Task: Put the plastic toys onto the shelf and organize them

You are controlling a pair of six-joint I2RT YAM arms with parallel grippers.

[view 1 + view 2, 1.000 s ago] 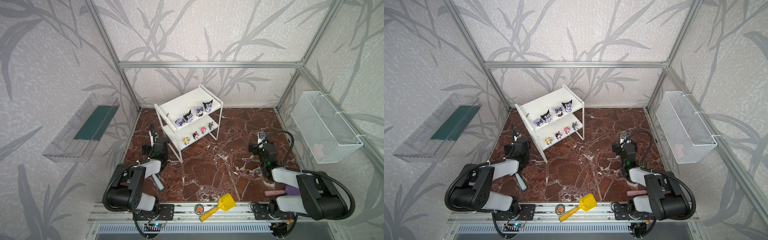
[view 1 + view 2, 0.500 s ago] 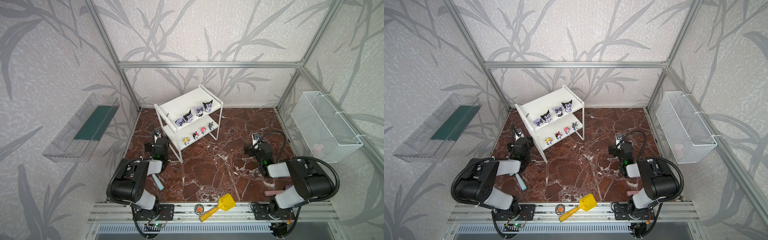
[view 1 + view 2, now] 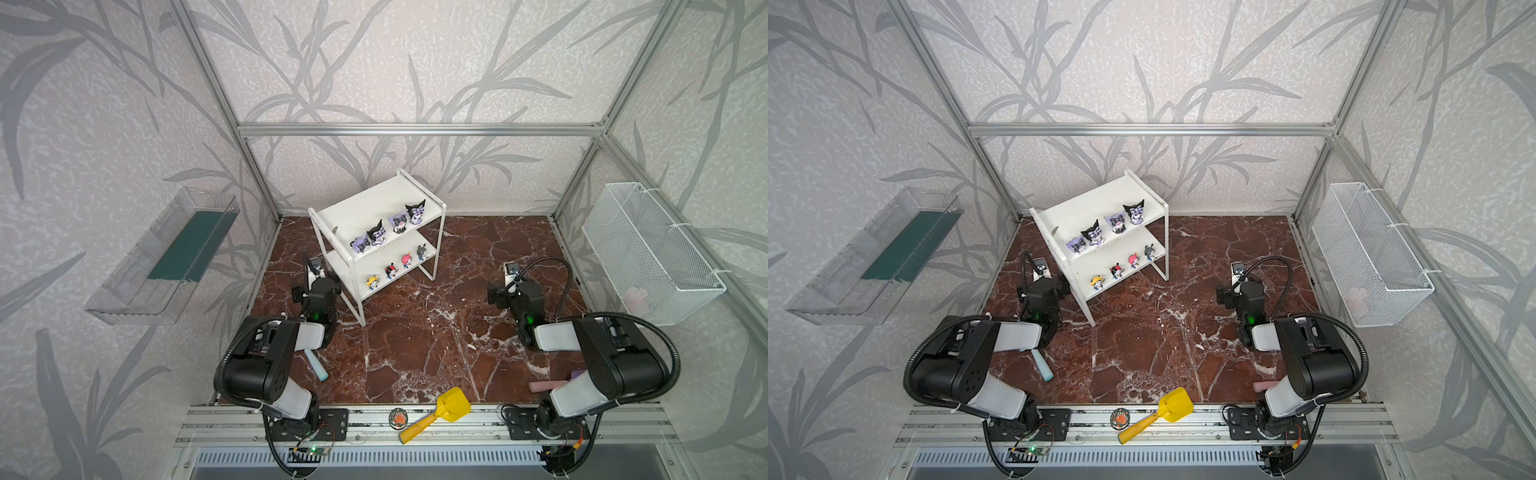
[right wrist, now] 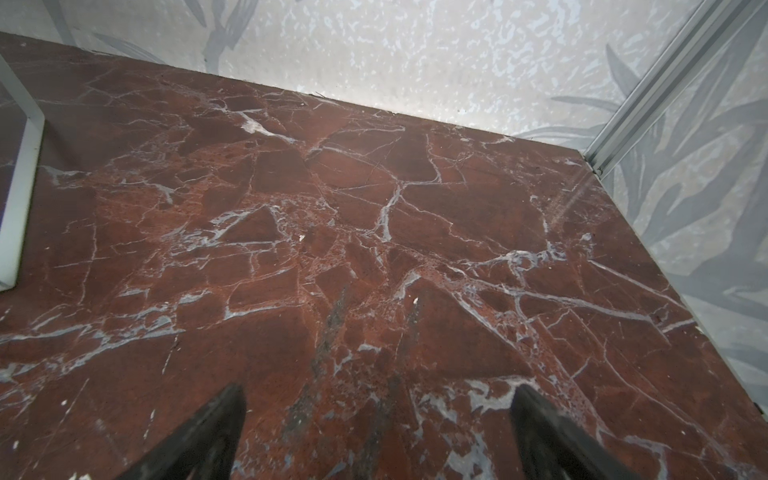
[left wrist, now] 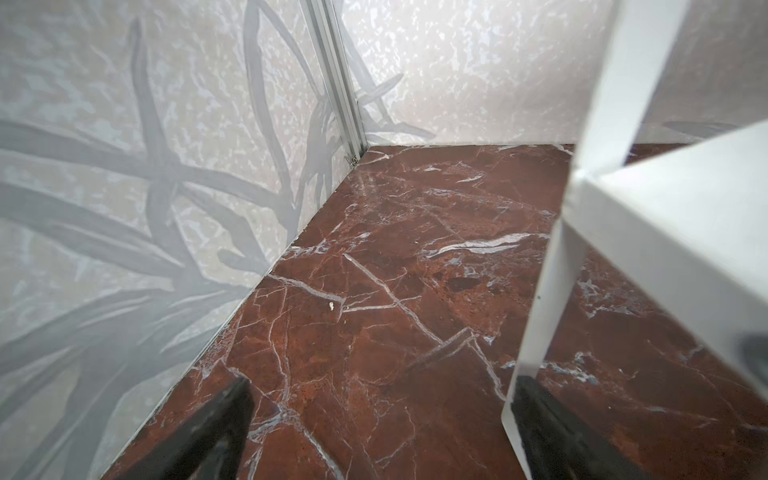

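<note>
Shelf [image 3: 361, 210] stands at 11 o'clock on floor [image 3: 419, 336]. Toys [image 3: 376, 235] all on shelf: four above, four below. Left gripper [image 5: 380, 399], 9 o'clock, and right gripper [image 4: 376, 401], 3 o'clock: jaws spread wide, empty.

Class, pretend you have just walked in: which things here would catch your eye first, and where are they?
The white shelf near the back of the red marble floor draws the eye, with four pointed-eared figurines lined on its upper board and four smaller ones below. Next comes the yellow scoop on the front rail.
</note>
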